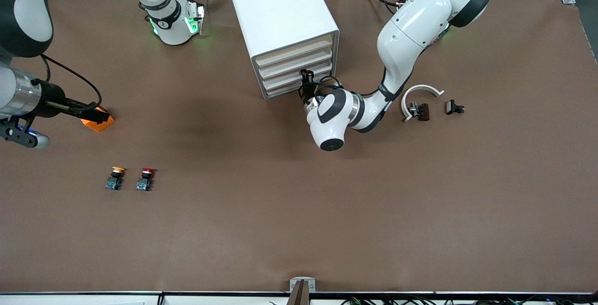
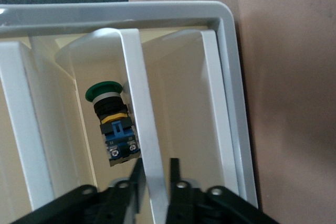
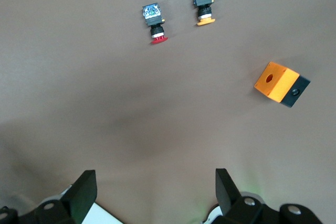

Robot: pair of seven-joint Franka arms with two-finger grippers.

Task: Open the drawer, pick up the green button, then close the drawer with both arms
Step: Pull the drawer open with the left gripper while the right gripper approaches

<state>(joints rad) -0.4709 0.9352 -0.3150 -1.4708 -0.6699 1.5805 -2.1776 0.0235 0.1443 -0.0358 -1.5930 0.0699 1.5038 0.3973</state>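
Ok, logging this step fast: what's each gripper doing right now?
Left gripper: shut on the drawer handle, at the drawer unit.
Right gripper: open, holding nothing, over bare table.

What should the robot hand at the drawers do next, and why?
Probably pull the drawer front straight out. The left end effector has a finger on each side of that front on the white cabinet, and the green button lies in the drawer, too enclosed to lift out. The right end effector waits open over bare table.
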